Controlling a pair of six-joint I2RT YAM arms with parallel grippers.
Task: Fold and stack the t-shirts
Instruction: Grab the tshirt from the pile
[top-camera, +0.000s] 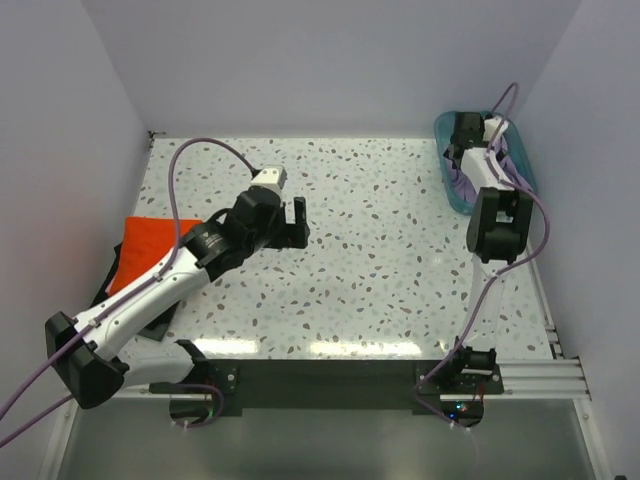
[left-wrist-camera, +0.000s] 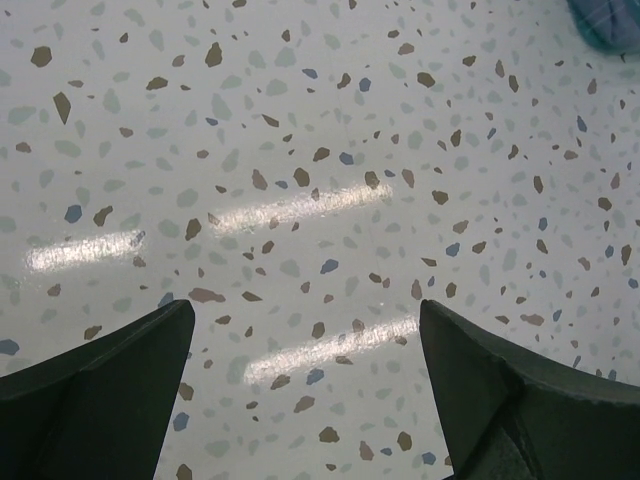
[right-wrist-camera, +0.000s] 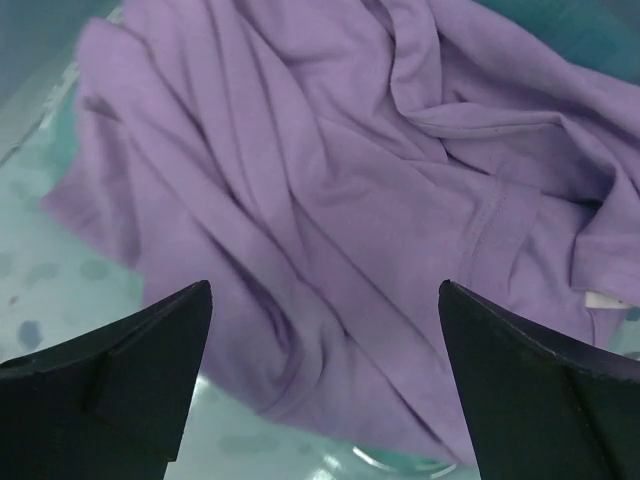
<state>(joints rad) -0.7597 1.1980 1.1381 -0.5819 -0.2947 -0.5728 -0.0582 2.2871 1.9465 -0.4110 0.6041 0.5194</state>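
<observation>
- Speckled table lies under left gripper, jaws wide;
- right gripper, jaws released, hovers over lavender t-shirt in tub; pinch a thick fold.

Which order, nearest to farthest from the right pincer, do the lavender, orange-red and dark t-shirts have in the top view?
1. lavender t-shirt, in the teal tub, far right.
2. orange-red t-shirt, left side.
3. dark t-shirt, showing beyond it, left edge.
</observation>
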